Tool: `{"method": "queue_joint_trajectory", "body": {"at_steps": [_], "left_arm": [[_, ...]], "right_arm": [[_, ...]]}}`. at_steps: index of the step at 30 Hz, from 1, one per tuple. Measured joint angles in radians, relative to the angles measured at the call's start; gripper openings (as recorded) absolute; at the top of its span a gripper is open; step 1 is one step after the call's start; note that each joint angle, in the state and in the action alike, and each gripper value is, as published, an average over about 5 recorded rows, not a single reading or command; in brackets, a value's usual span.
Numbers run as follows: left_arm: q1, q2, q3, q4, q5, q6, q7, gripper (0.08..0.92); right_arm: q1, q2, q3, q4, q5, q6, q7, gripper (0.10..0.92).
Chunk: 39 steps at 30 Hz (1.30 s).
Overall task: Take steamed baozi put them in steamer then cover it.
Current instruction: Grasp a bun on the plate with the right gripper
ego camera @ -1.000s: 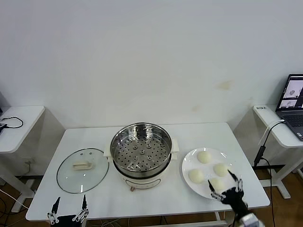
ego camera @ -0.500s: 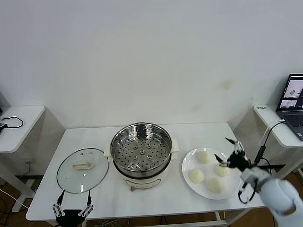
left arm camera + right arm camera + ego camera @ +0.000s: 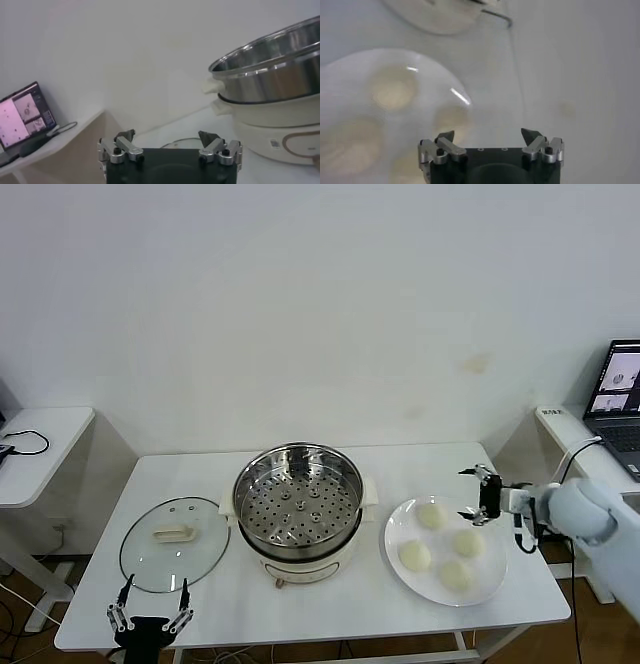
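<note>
Right hand [image 3: 482,498] open, just beside plated steamed baozi [image 3: 432,515].

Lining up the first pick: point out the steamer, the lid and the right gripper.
steamer [image 3: 298,506], head view, perforated tray.
lid [image 3: 175,534], head view, its cream handle.
right gripper [image 3: 480,494], head view, between its open fingertips.

My right arm [image 3: 585,514] is white, black-cabled; both end effectors [image 3: 490,142] are black with silver, screw-studded finger links.

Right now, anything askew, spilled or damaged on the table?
Nothing stands out. Four baozi sit on the white plate, the steamer stands upright and empty, the cover lies flat beside it.
</note>
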Motion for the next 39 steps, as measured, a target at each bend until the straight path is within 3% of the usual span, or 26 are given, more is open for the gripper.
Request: {"method": "queue_joint_trajectory", "body": {"at_steps": [15, 30, 39], "left_arm": [[-0.008, 0.001, -0.03, 0.007, -0.006, 0.016, 0.012, 0.823], [-0.011, 0.0, -0.043, 0.006, -0.008, 0.019, 0.019, 0.823], [-0.014, 0.001, -0.044, 0.012, -0.008, 0.019, 0.019, 0.823]], "right_arm": [[0.313, 0.183, -0.392, -0.242, -0.025, -0.004, -0.118, 0.823], [0.349, 0.284, -0.473, -0.365, -0.073, -0.025, -0.129, 0.818], [0.331, 0.32, -0.475, -0.414, -0.093, -0.03, -0.122, 0.774]]}}
